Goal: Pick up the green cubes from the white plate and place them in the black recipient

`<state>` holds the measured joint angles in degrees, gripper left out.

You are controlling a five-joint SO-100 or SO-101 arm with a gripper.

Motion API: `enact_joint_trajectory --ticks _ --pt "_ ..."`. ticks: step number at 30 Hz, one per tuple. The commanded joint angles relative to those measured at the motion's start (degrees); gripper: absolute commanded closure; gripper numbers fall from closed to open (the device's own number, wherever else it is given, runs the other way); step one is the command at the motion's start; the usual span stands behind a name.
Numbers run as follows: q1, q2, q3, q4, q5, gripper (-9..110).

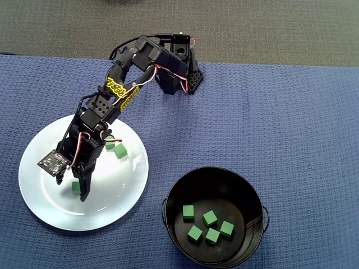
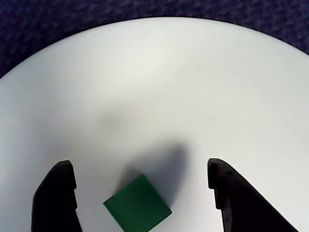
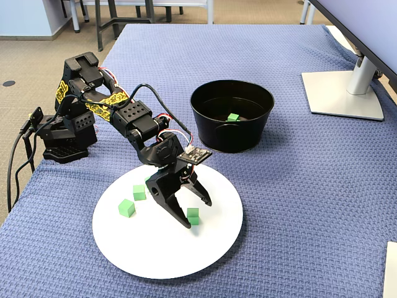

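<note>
**Gripper poised over a cube on the plate**

Gripper (image 2: 140, 198) hangs low over the white plate (image 1: 39, 207) with its jaws spread apart, and one green cube (image 2: 137, 209) sits between the two black fingers (image 2: 55, 198) in the wrist view, not touched by either. In the fixed view that same cube (image 3: 193, 215) lies on the plate (image 3: 149, 254) right by the fingertips, at about 3 o'clock from the plate's centre. In the overhead view it shows as a green patch (image 1: 75, 188) partly hidden by the fingers.

Two more cubes (image 1: 120, 150) lie toward 1 o'clock on the plate in the overhead view, close beside the arm (image 1: 101, 109); in the fixed view they sit at about 10 o'clock (image 3: 126, 208).

The black recipient (image 1: 168, 216) stands on the blue cloth (image 1: 269, 123) at roughly 4 o'clock from the plate in the overhead view, near but apart from it. Five cubes (image 1: 210, 218) rest on its floor, clustered together.
</note>
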<state>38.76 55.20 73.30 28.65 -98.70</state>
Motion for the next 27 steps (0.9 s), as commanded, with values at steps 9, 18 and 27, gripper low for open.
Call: enact_joint_trajectory --ticks 9,18,27 --pt "-2.4 8.9 3.8 -3.3 0.0 73" --pt "-3.3 10.5 7.6 -4.9 0.4 74" --pt "-3.3 10.2 10.1 -8.0 -0.3 74"
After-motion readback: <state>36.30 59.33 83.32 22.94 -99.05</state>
